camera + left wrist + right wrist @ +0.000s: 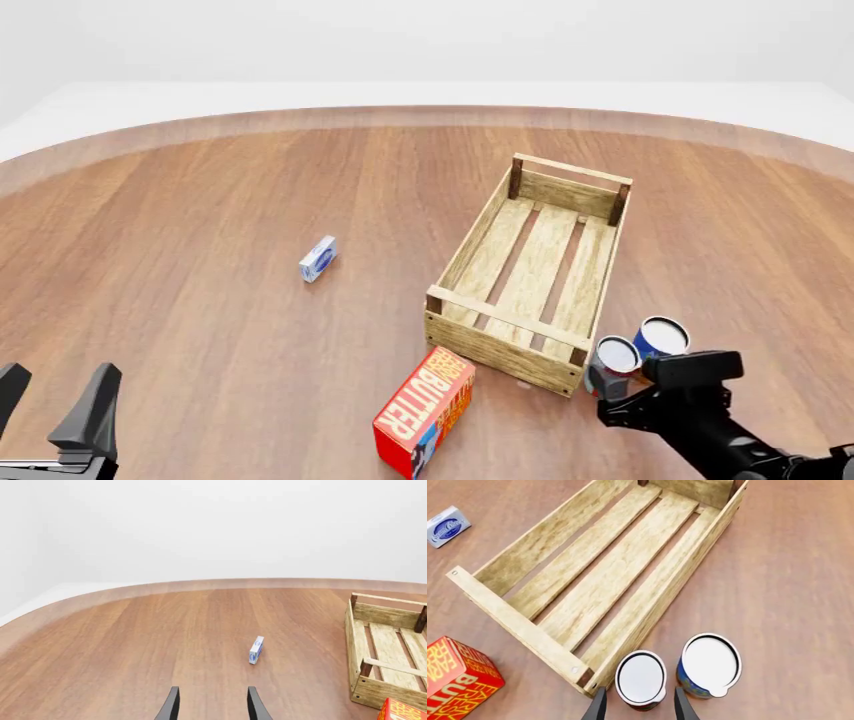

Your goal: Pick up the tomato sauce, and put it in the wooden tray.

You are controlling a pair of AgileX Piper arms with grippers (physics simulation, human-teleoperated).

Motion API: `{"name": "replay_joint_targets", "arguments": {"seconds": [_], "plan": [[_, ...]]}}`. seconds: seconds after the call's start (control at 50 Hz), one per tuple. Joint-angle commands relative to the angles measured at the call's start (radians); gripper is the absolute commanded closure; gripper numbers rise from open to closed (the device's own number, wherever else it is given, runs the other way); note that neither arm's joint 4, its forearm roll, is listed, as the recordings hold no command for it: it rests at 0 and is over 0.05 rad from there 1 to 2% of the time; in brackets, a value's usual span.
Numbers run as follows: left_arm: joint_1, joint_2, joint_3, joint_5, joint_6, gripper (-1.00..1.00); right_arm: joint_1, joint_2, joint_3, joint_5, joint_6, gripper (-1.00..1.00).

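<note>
Right gripper [640, 706] low over the small cylindrical red-and-green tomato sauce can [640, 679], fingers spread either side of its white-grey top, not pinching. Can upright, long axis vertical, lid skyward, just off the near right corner of the long light-wood slatted tray [534, 280]. Touching or just beside it, a slightly larger blue-and-yellow can [708, 666]. Left gripper [54, 415] parted, holding nothing. Red-orange butter box [424, 411] before the tray. Farther out, a small blue-and-white packet [318, 259]. Round brown wooden table [200, 220], pale plain walls beyond.
</note>
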Motion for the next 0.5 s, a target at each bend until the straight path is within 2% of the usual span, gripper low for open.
{"name": "replay_joint_targets", "arguments": {"seconds": [0.02, 0.3, 0.48, 0.5], "plan": [[0.000, 0.000, 0.000, 0.000, 0.000, -1.00, 0.003, 0.053, 0.002, -0.046, 0.008, -1.00], [0.000, 0.000, 0.000, 0.000, 0.000, -1.00, 0.005, 0.110, 0.002, -0.096, 0.014, -1.00], [0.000, 0.000, 0.000, 0.000, 0.000, -1.00, 0.003, 0.096, -0.005, -0.077, 0.009, -1.00], [0.000, 0.000, 0.000, 0.000, 0.000, -1.00, 0.004, 0.097, -0.004, -0.079, 0.010, 1.00]]}}
